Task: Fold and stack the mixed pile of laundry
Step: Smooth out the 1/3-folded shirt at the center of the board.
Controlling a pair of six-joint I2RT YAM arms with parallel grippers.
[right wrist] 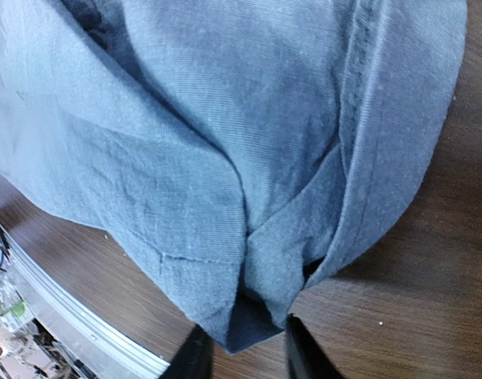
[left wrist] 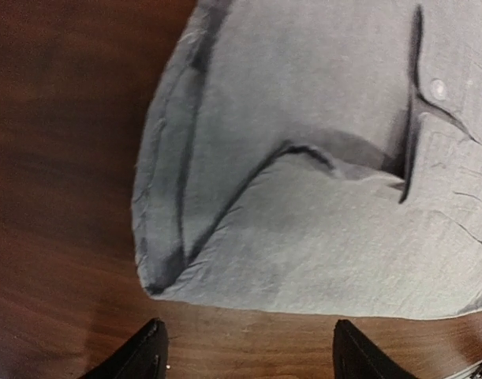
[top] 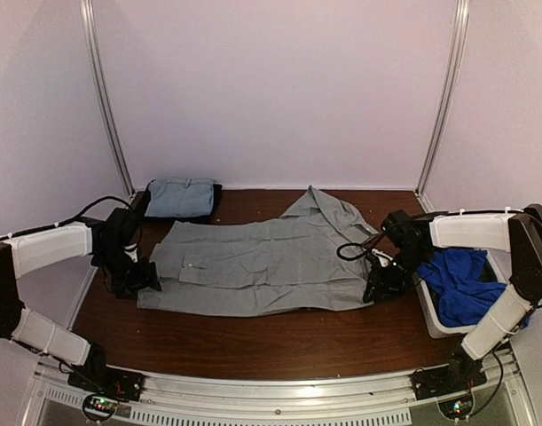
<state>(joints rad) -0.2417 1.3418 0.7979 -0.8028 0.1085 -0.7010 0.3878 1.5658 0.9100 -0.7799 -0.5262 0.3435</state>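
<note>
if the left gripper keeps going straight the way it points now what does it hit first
Most likely the grey shirt: its folded edge lies just ahead of the open left gripper, with only table between. Depth is unclear, so it might touch the table first.

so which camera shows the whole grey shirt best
Top external: the grey shirt lies spread across the table, fully in frame. Left wrist shows only one corner and a pocket with a button; right wrist only a bunched corner at the right end effector.
</note>
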